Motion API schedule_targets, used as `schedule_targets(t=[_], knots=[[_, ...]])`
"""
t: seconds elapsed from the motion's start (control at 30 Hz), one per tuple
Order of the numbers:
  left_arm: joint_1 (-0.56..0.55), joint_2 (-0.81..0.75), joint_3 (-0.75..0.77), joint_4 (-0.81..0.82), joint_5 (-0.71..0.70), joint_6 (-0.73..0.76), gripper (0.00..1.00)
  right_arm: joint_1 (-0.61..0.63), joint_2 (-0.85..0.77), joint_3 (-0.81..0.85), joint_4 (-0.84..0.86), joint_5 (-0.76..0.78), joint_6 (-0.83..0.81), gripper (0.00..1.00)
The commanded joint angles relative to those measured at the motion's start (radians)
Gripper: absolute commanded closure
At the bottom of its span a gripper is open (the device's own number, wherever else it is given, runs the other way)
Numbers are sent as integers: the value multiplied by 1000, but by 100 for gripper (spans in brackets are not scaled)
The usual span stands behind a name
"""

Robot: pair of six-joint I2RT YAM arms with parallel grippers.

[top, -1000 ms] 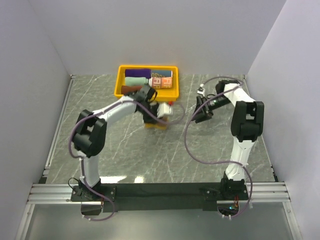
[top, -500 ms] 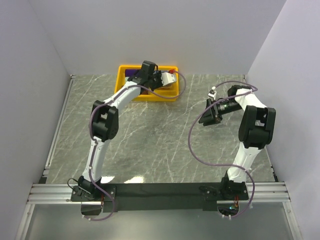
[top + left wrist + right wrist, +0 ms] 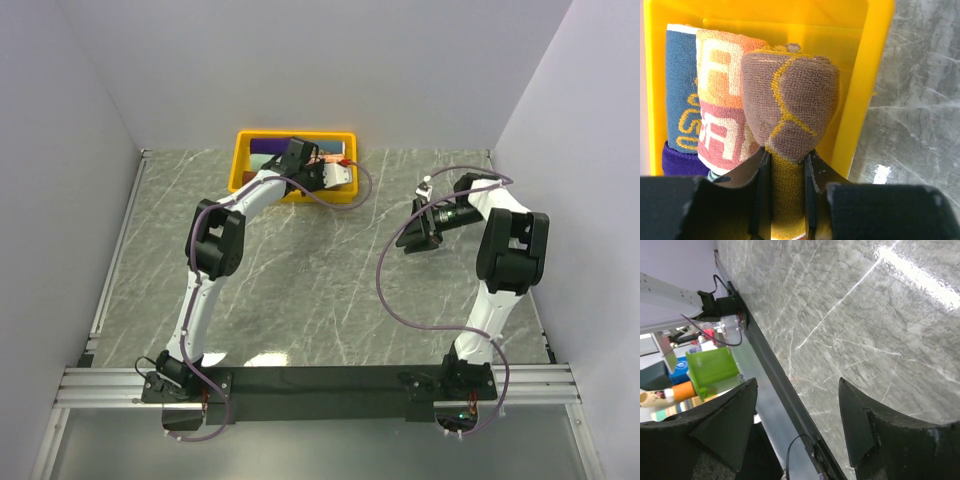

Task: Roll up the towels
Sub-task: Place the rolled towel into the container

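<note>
Transfer of the brown towel [image 3: 790,105] is nearly complete. 1 second ago the left fingers [image 3: 761,200] carried this yellow-bordered roll over the middle of the bench [image 3: 300,290]. Now they hold it at the right end of the yellow tray [image 3: 860,100], pinched narrowly on its lower end. It stands just beside the pink-and-orange lettered roll [image 3: 722,100], with a blue roll [image 3: 680,85] and a purple roll [image 3: 682,160] further left. Whether it already rests on the tray floor I cannot tell. The right fingers [image 3: 725,425] have drawn a little further toward the right side of the bench, spread wide and holding nothing. As I judge it, this towel is finished and only needs releasing beside the other 5.
</note>
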Motion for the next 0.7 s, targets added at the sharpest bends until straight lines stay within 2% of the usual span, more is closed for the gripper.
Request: schedule_targets(t=[0.0,0.07,0.17,0.27,0.67], knots=[[1,-28,2,-60,28,3,95,-7,21,39,-17,-46,-19,27],[1,-25,-2,-64,31,3,89,-7,30,52,-29,-49,-22,27],[1,-25,-10,-48,31,-14,72,-7,34,53,-32,-54,-24,27],[1,-20,1,-33,23,-25,61,-7,41,53,-32,-55,-27,27],[-1,-29,30,-50,63,-11,49,-7,56,45,-37,-83,-37,25]])
